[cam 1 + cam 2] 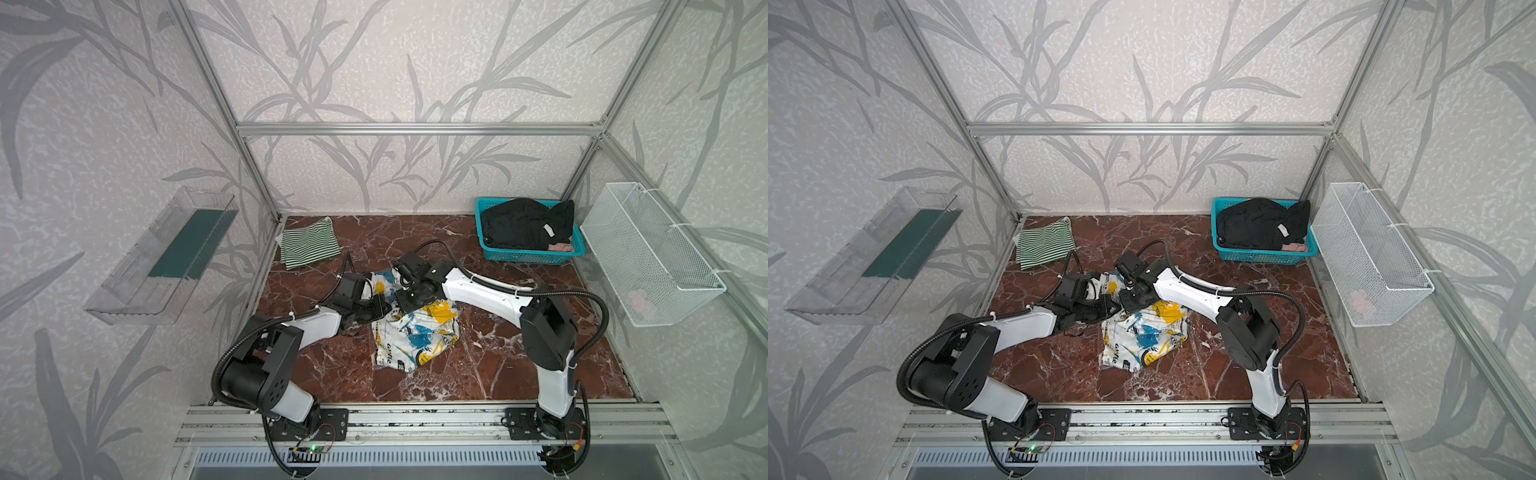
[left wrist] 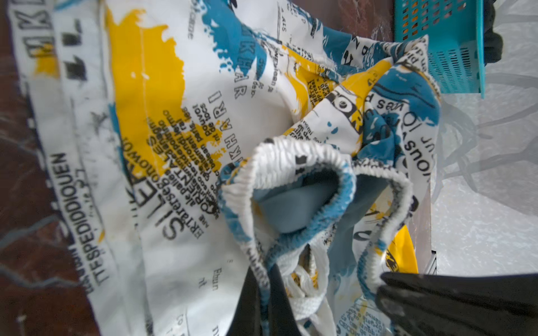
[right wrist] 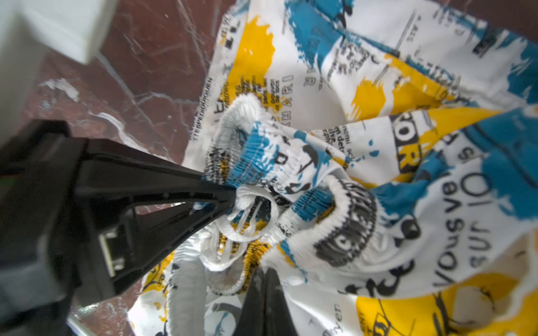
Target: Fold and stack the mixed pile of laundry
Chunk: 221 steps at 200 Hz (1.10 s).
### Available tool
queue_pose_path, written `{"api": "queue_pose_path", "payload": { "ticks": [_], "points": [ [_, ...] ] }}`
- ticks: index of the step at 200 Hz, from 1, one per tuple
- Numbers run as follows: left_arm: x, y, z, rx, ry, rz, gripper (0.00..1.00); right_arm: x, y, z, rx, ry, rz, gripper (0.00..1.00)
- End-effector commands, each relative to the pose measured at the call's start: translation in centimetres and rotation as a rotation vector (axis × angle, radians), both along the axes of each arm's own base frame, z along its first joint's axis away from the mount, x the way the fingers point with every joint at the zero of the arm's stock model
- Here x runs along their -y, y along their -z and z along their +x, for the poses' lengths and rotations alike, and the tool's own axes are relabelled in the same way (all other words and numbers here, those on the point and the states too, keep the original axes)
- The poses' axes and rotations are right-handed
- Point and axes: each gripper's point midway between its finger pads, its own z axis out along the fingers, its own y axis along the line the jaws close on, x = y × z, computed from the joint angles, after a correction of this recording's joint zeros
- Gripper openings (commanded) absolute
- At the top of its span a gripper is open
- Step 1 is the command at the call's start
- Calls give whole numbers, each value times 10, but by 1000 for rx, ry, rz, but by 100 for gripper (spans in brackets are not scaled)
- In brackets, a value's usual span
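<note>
Left fingers [image 2: 281, 308], right fingers [image 3: 253, 308] — both pinched tight on printed shorts [image 1: 419, 340] | red-brown marble top [image 1: 498, 365] | leaf-patterned walls [image 1: 415, 62]

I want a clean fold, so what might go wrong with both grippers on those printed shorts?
The left gripper and right gripper are shut close together on the waistband, so the printed shorts may lift bunched rather than spread. The left gripper bites beside the drawstring loop and might tug the cord instead.

White links [image 1: 478, 291], black joints [image 1: 548, 332], seemingly corrugated cables [image 1: 573, 293].
</note>
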Motion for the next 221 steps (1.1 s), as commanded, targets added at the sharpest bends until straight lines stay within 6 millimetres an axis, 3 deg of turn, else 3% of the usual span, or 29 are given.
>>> {"api": "queue_pose_path", "payload": {
  "ticks": [1,42,92,146,173,200,221],
  "points": [
    [-3,-7,-2,32,6,-58,0,-16,-33,4,39,-30,97,0],
    [-24,5,0,-6,-61,-70,0,-36,-56,-9,52,-100,161,0],
    [-30,6,4,-14,-86,-114,0,-61,-77,-25,90,-209,237,0],
    [-36,13,4,-29,-118,-157,0,-69,-92,-29,142,-236,297,0],
    [-35,5,3,-13,-127,-212,0,-61,-77,-12,200,-174,246,0],
    [-39,-1,-1,2,-145,-208,0,-59,-36,6,171,-130,170,0],
    [-41,-2,-6,2,-137,-181,0,-70,-6,9,127,-150,143,0]
  ]
}}
